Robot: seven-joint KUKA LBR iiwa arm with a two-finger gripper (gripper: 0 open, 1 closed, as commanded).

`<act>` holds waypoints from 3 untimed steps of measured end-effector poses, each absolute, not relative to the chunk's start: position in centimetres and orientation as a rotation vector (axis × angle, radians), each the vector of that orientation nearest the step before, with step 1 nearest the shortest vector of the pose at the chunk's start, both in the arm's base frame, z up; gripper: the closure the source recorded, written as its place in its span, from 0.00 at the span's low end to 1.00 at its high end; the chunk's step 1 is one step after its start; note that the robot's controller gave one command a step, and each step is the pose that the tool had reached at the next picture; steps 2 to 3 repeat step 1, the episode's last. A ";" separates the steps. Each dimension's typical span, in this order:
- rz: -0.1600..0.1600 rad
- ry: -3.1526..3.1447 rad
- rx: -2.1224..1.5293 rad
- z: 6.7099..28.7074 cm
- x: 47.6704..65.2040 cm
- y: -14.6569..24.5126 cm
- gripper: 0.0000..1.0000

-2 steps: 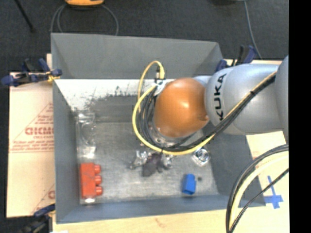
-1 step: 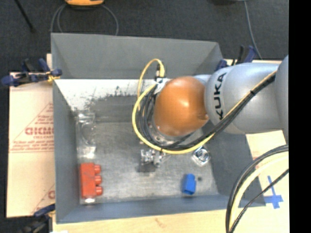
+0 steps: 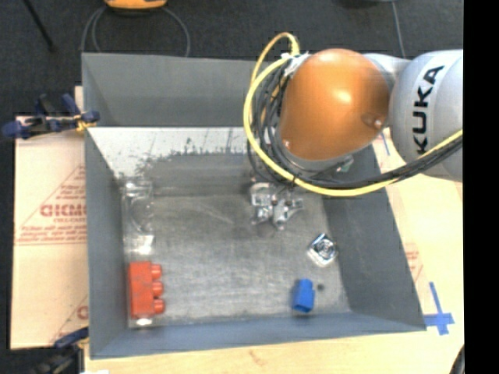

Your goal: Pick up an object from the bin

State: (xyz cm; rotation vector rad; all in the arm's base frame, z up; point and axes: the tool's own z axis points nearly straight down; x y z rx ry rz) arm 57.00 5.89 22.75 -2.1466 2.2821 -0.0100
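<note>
From my desk I see the gripper [image 3: 274,209] hanging straight down under the orange wrist cover [image 3: 331,104], with the yellow cables [image 3: 257,123] looped round it. The arm comes in from the right, so the wrist sits over the back half of the grey bin [image 3: 234,92]. The claw is low over bare floor near the middle, with nothing under it. I cannot tell whether the claw is apart or together, because the metal parts blur into 1 shape, and I see nothing clamped in it.

There are 4 loose things, all out toward the walls:
- The nearest is a small silvery piece [image 3: 321,249] with a blue glint, down and to the right of the claw, near but apart from it.
- A blue cylinder [image 3: 302,295] stands further toward the front wall.
- A clear plastic container [image 3: 138,213] is by the left wall.
- A red studded block [image 3: 145,291] lies at the foot of the left wall.

I judge that no pick is made yet. The silvery piece looks the shortest reach, though it is small and may slip.
</note>
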 end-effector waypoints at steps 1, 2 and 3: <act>0.002 2.288 -2.149 22.3 56.8 6.0 1.00; 0.002 2.288 -2.149 22.3 56.8 6.0 1.00; 0.002 2.288 -2.149 22.3 56.8 6.0 1.00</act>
